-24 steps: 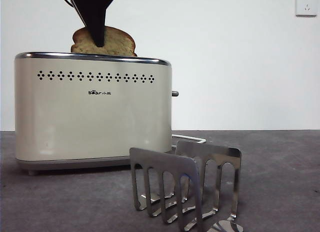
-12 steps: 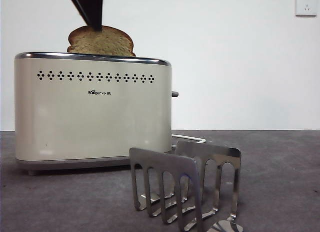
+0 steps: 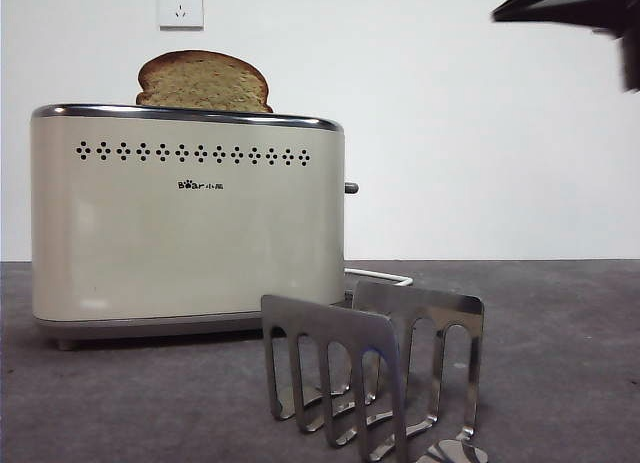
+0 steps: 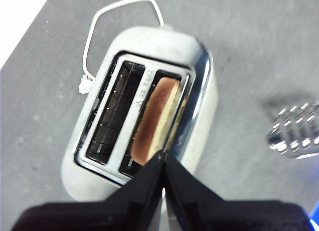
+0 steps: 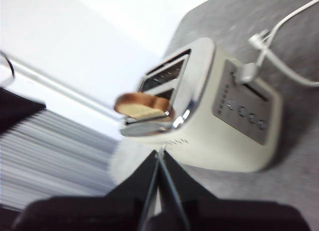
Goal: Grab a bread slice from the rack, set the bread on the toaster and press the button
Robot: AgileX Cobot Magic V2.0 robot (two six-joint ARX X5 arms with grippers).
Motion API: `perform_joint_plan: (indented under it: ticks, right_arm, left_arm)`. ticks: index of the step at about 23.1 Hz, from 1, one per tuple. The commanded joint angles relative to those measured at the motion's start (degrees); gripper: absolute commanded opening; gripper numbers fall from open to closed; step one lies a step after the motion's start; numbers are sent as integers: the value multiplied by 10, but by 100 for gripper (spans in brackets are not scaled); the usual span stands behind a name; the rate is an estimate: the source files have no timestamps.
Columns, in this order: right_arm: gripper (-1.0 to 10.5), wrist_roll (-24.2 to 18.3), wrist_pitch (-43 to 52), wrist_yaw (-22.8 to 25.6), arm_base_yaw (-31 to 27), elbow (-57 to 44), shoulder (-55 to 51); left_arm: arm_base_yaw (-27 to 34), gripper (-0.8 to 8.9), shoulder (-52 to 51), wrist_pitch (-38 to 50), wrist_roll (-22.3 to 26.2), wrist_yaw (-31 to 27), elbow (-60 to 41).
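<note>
The slice of bread stands upright in one slot of the cream toaster, its rounded top sticking up above the chrome rim. From above, the bread fills that slot and the other slot is empty. My left gripper hovers above the toaster, jaws shut with nothing between them. My right gripper is shut too and faces the toaster's narrow end. The button sticks out of that end. In front stands the steel rack, holding no bread.
A black arm tip shows at the top right corner of the front view. A white cable lies on the grey table behind the toaster. A wall socket is on the white wall.
The gripper that held the bread's top has let go and risen out of the front view. The bread stays in the slot. A black arm tip has entered at top right.
</note>
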Motion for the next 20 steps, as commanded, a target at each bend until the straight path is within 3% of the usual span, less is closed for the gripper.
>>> perform_joint_plan:
  ticks: [1, 3, 7, 20]
  right_arm:
    - [-4, 66, 13, -28, 2, 46, 77]
    - [-8, 67, 10, -32, 15, 85, 124]
    - [-8, 67, -9, -32, 46, 180, 211]
    - [-8, 66, -71, -37, 106, 393, 415]
  left_arm:
    - [-2, -9, -4, 1, -38, 3, -2]
    - [-1, -9, -7, 1, -47, 3, -2]
    - [-1, -9, -14, 1, -110, 7, -2]
    - [-1, -9, -20, 0, -121, 22, -2]
